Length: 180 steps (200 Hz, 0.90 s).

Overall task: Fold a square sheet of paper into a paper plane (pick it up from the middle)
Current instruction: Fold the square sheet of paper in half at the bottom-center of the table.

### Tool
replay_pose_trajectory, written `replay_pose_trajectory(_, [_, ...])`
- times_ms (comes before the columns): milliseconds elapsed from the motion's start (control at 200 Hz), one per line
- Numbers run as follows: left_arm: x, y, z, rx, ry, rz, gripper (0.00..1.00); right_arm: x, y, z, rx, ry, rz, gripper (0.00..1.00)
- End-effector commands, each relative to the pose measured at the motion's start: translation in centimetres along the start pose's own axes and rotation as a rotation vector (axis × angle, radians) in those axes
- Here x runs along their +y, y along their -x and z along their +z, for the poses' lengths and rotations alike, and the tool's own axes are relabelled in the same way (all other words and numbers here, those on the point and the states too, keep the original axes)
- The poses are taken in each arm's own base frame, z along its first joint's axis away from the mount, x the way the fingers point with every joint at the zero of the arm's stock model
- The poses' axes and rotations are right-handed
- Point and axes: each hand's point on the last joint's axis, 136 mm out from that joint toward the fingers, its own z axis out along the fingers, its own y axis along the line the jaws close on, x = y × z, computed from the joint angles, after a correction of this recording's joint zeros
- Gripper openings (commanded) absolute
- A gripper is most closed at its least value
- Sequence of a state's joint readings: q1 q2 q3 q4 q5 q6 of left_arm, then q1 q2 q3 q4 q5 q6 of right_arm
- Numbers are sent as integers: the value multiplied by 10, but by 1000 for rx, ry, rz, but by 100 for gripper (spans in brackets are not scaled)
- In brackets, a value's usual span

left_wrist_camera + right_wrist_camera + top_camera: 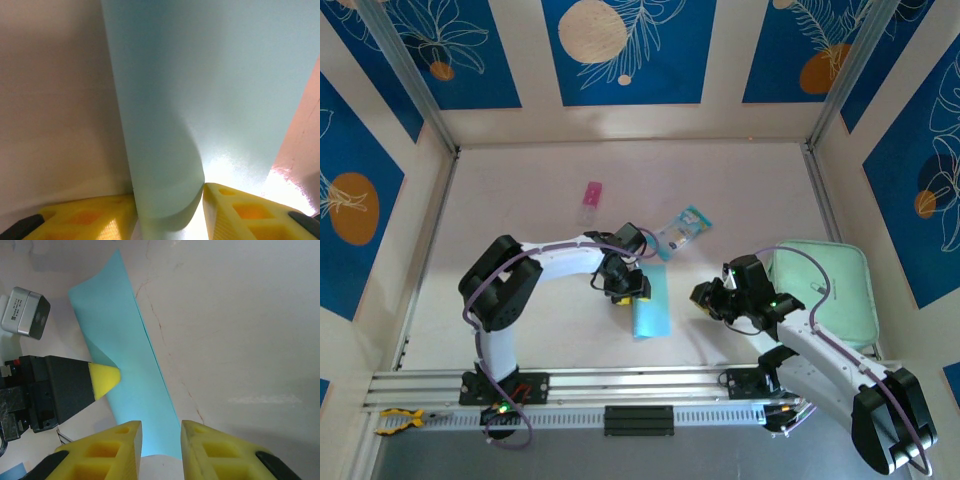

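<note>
The square sheet of paper (653,312) lies folded into a narrow light-blue strip on the table between the two arms. It is a plain strip with no pointed plane shape. My left gripper (626,290) is at its left edge. In the left wrist view a curled fold of the sheet (210,75) sits between the yellow fingers (240,210) and touches both. In the right wrist view the yellow tip of a left finger (105,379) presses the raised edge of the paper (135,375). My right gripper (703,298) hovers right of the strip, open with nothing between its fingers (120,450).
A teal-and-clear packet (682,232) lies just behind the paper, and a small pink item (591,195) further back. A mint-green pad (825,290) lies at the right, under the right arm. The metal rail (620,385) runs along the near edge. Walls close in the table.
</note>
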<state>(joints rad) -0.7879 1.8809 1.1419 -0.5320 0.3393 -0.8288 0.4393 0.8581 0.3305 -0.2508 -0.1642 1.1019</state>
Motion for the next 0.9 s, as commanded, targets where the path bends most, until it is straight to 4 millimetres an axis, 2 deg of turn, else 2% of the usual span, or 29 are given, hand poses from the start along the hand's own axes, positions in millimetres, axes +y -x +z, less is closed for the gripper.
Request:
replay_pose_trajectory(0, [56, 4, 27, -19, 209, -27, 46, -1, -2, 0, 2, 3, 2, 28])
replay_pose_trajectory(585, [56, 4, 27, -14, 215, -17, 45, 0, -3, 1, 5, 1, -1, 28])
replay_pose_trajectory(800, [57, 4, 27, -14, 219, -7, 46, 4, -2, 4, 14, 5, -13, 28])
replay_pose_trajectory(895, [57, 4, 27, -13, 222, -9, 45, 9, -3, 7, 30, 10, -28, 25])
